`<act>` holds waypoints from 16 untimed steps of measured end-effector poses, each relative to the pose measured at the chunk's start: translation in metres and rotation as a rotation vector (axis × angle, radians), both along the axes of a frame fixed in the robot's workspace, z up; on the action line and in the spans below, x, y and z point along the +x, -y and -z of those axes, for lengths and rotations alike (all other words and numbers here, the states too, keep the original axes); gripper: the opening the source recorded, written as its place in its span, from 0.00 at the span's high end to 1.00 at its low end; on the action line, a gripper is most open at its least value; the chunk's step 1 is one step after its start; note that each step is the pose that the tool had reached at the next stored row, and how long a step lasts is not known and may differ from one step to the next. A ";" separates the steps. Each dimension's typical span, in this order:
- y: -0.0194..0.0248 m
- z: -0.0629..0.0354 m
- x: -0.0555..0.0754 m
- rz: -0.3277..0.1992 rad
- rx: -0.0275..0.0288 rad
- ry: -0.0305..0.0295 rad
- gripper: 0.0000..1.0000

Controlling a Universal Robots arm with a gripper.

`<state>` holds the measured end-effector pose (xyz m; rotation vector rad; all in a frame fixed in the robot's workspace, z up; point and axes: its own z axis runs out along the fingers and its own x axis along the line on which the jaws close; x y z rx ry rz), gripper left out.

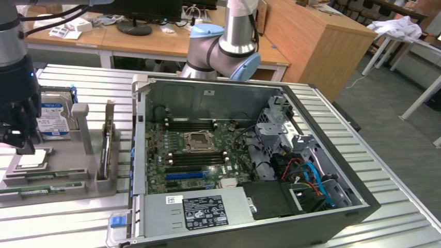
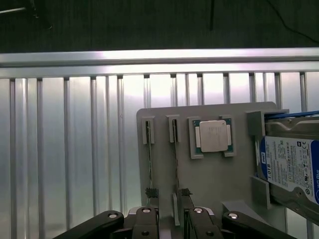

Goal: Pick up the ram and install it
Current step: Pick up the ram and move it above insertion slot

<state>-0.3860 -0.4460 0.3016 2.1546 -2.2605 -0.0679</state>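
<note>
Two ram sticks stand on edge in slots of the grey holder (image 2: 219, 184); in the wrist view they are thin lines, one ram stick (image 2: 175, 159) running between my fingertips and the other ram stick (image 2: 149, 159) beside it. My gripper (image 2: 168, 193) hovers above them, open, holding nothing. In the exterior view the gripper (image 1: 17, 137) hangs over the holder (image 1: 72, 168) at the exterior view's left, and the green ram sticks (image 1: 41, 178) lie along the holder's near edge. The motherboard's black memory slots (image 1: 196, 124) sit inside the open computer case (image 1: 344, 181).
A square silver processor chip (image 2: 214, 135) rests in the holder, and a hard drive with a blue-white label (image 2: 294, 167) stands at its end. The ribbed metal table (image 2: 75, 149) surrounds the holder. Another robot arm (image 1: 224, 49) rises behind the case.
</note>
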 end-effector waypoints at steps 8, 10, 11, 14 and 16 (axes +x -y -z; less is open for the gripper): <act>0.0000 0.0069 0.000 0.000 -0.0001 0.0000 0.70; 0.0000 0.0085 0.000 0.000 0.0000 0.0001 0.70; 0.0000 0.0093 0.000 0.000 0.0000 0.0000 0.70; 0.0000 0.0118 0.000 0.000 0.0000 0.0001 0.70; 0.0000 0.0135 0.000 0.000 0.0000 0.0001 0.70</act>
